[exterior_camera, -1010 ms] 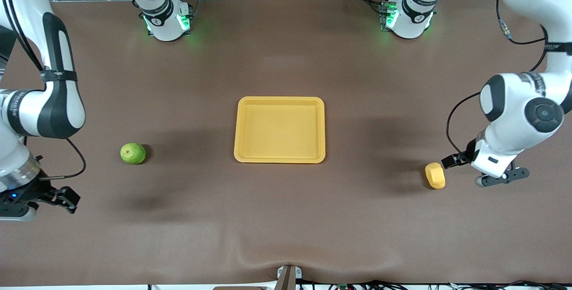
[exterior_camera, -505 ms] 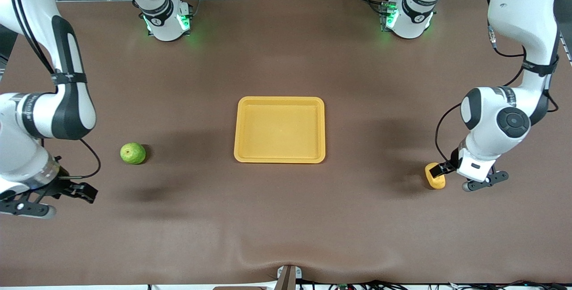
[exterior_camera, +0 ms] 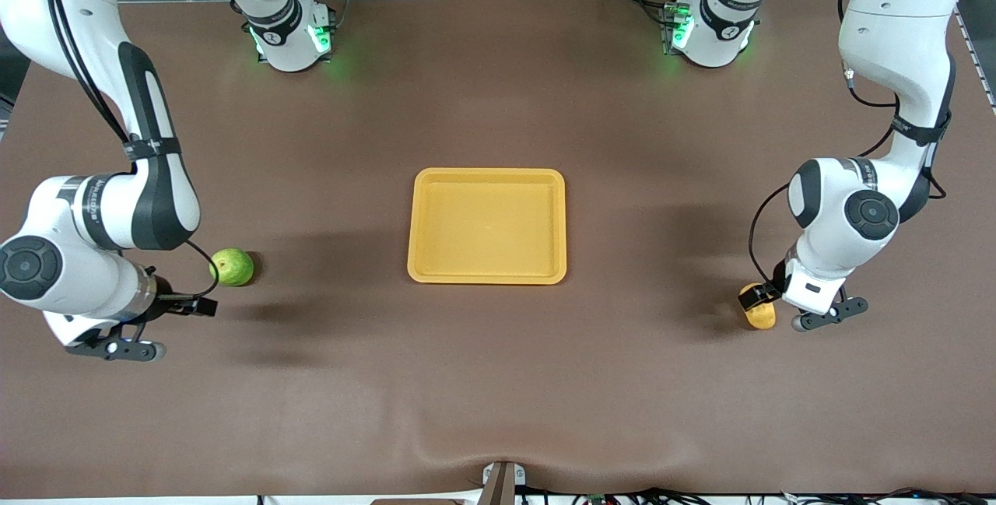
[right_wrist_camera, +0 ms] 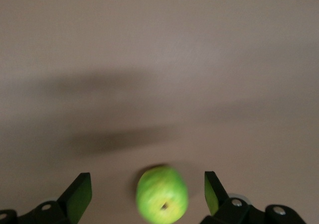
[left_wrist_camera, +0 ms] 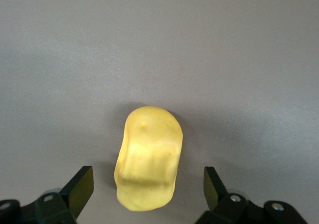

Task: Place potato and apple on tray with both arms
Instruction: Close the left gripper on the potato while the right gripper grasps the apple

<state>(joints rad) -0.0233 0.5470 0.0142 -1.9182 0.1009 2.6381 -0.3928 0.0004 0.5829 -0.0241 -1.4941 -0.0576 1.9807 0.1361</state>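
Observation:
The yellow tray (exterior_camera: 486,173) sits at the table's middle with nothing in it. The green apple (exterior_camera: 232,267) lies toward the right arm's end of the table. My right gripper (exterior_camera: 201,306) is open right beside it; in the right wrist view (right_wrist_camera: 147,190) the apple (right_wrist_camera: 162,194) shows between the spread fingers, untouched. The yellow-orange potato (exterior_camera: 761,315) lies toward the left arm's end. My left gripper (exterior_camera: 764,299) is open over it; in the left wrist view (left_wrist_camera: 148,184) the potato (left_wrist_camera: 148,157) lies between the fingers with a gap on each side.
The brown mat (exterior_camera: 498,380) covers the table and lies flat, with a small metal bracket at the edge nearest the front camera. The two green-lit arm bases (exterior_camera: 289,34) (exterior_camera: 710,30) stand along the table edge farthest from the front camera.
Both arms swung inward and down. The left gripper came from beside the potato to over it. The right gripper moved from the table's end up to the apple. Fruit and tray stayed put.

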